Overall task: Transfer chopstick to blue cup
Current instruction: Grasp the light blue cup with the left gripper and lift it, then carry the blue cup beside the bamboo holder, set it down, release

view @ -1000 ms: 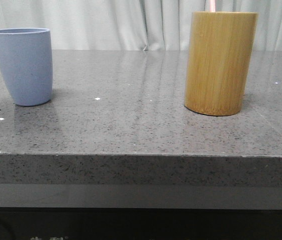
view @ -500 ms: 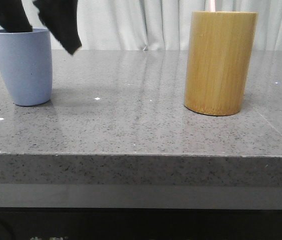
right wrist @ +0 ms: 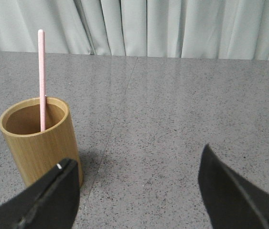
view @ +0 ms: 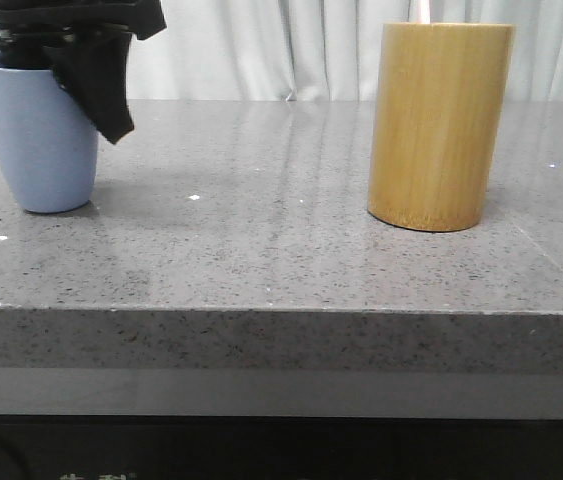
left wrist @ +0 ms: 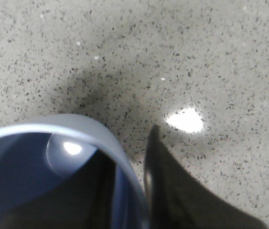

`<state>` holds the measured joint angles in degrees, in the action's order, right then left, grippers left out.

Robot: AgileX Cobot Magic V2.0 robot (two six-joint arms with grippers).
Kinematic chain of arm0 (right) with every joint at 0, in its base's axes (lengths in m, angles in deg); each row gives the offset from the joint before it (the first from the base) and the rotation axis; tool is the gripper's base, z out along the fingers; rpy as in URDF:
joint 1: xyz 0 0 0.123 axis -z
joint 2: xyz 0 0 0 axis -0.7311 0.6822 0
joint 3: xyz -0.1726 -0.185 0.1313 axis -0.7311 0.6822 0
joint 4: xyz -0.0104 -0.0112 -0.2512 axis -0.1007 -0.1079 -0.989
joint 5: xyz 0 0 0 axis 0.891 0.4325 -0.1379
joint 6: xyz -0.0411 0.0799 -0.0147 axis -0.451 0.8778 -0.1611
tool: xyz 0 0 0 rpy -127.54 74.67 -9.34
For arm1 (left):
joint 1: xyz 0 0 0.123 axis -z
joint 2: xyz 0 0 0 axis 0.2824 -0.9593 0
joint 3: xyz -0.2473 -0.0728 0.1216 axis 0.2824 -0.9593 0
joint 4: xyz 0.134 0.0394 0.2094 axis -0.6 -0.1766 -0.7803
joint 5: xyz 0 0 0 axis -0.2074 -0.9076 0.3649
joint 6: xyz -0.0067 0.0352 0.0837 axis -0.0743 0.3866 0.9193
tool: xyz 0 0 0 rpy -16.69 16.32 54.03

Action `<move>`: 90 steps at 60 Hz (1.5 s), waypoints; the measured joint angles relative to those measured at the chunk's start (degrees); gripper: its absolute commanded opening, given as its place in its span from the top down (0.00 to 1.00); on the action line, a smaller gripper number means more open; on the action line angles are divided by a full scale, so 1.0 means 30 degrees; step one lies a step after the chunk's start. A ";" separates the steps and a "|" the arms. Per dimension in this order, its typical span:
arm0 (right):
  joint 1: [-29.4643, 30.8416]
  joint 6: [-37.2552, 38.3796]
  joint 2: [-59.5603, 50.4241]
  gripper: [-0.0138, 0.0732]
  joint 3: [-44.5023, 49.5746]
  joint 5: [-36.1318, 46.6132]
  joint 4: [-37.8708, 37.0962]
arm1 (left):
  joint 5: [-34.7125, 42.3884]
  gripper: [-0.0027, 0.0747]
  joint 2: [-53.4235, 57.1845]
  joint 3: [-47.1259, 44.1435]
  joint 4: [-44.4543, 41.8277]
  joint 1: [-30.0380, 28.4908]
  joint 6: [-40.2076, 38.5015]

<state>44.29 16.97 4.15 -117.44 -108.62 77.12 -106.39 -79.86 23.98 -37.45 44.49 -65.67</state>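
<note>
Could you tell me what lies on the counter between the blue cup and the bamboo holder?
Nothing: in the front view, only bare grey countertop separates the blue cup from the bamboo holder.

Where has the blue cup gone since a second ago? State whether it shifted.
Yes. The blue cup slid slightly left, away from the bamboo cylinder, with the left hand straddling its rim.

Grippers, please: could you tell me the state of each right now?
Left gripper: straddling the blue cup wall, one finger inside; grip cannot be told.
Right gripper: open, empty.
</note>
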 measured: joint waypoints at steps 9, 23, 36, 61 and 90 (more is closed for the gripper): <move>0.0000 0.0000 0.0000 0.22 0.0000 0.0000 0.0000 | -0.0767 0.99 0.0000 0.0323 -0.0118 0.0000 0.0000; 0.0000 0.0000 0.0000 0.22 0.0000 0.0000 0.0000 | -0.2293 0.99 -0.0051 0.2577 0.0451 0.0867 0.0000; 0.0000 0.0000 0.0000 0.22 0.0000 0.0000 0.0000 | -0.2408 0.99 -0.0895 0.5132 0.1602 0.3028 0.0000; 0.0000 0.0000 0.0000 0.22 0.0000 0.0000 0.0000 | -0.2417 0.99 -0.3786 0.6669 0.1832 0.5535 0.0000; 0.0000 0.0000 0.0000 0.22 0.0000 0.0000 0.0000 | -0.2417 0.40 -0.4034 0.6727 0.1832 0.5573 0.0000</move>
<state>44.29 16.97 4.15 -117.44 -108.62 77.12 -113.64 -91.97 44.17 -31.95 61.21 -65.67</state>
